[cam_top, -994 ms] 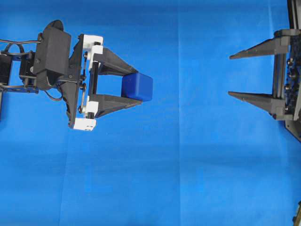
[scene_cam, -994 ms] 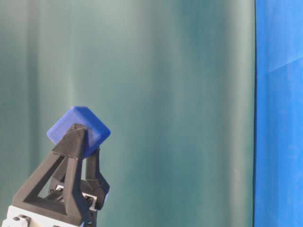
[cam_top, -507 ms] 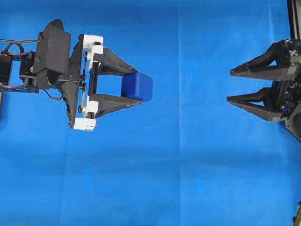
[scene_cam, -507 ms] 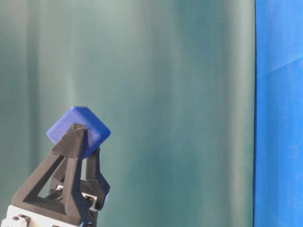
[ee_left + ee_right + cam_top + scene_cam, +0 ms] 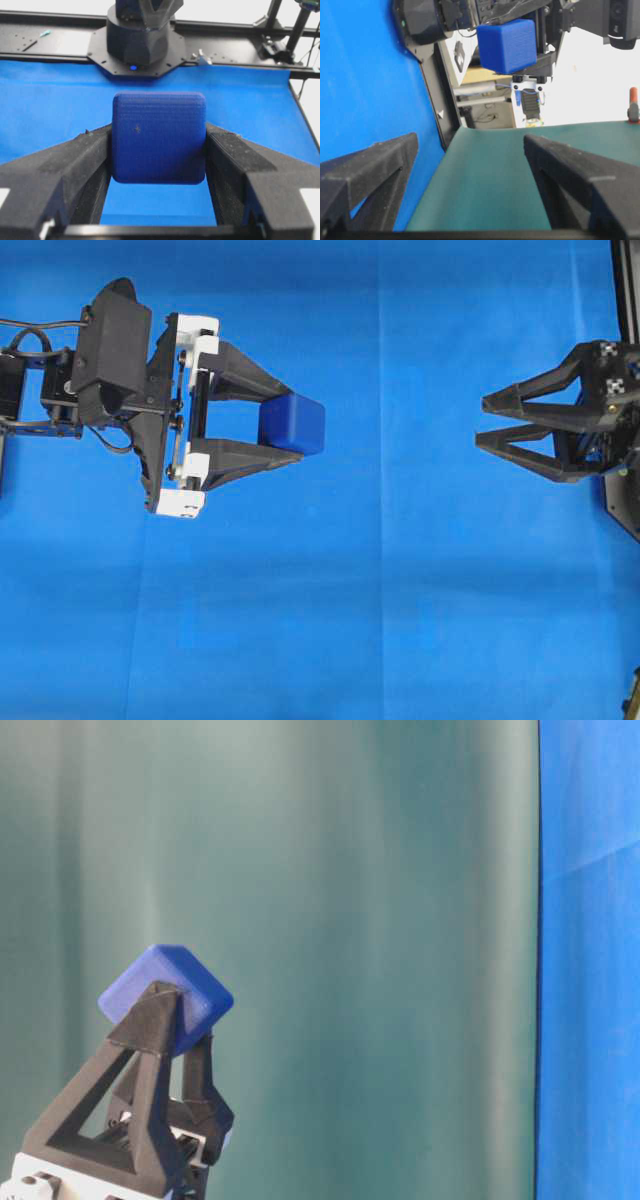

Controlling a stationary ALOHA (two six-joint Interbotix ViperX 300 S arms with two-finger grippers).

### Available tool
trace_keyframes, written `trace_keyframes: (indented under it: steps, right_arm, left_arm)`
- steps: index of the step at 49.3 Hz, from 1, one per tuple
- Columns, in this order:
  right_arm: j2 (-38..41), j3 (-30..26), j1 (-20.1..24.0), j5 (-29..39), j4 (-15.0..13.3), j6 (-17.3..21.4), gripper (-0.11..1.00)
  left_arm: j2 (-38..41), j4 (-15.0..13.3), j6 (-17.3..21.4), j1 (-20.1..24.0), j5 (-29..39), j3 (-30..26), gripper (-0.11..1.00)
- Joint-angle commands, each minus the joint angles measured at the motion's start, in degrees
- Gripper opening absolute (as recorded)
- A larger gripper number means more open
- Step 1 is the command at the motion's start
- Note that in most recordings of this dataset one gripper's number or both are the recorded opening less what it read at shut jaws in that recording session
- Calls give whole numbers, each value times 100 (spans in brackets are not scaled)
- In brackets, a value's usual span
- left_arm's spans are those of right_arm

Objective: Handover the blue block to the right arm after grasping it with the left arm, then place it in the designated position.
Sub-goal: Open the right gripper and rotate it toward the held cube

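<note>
- blue block is up in the air over the blue cloth, clamped between the jaws of the left gripper, near the finger tips; the far half pokes out past them toward the right side
- grip is only on two flat faces near the tips, so a bump from the other arm could twist the block or pop it out; it would drop to the tabletop and the handover would fail
- table-level view shows the block tilted corner-up in the jaws; the receiving jaws may meet corners, not flats, and slip off
- right gripper sits well apart from the block, jaws wide apart, holding nothing
- its jaws look stacked nearly one over the other from overhead, so it appears rolled relative to the left jaws; if that roll is off, its fingers could hit the left fingers rather than the free faces
- right wrist view has the block high and off-centre above the gap between its fingers; a straight advance looks likely to pass under it or clip an edge
- not much free block to grab; closing too deep risks pinching the left fingertips as well
- if the left jaws let go before the right ones are firmly shut, the block falls
- drop-off spot isn't visible in any view, can't judge that part
</note>
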Motion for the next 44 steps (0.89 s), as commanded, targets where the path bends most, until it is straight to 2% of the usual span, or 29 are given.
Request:
trace_keyframes:
  steps: [1,44]
  right_arm:
    - [18,-158,0,0,-105,9,96]
    - [18,-185,9,-35,-167,9,96]
  left_arm:
    - [-79,-9,-9,-9,-70,-70,49]
    - [-114,-9,-9,-9,-70,-44,49]
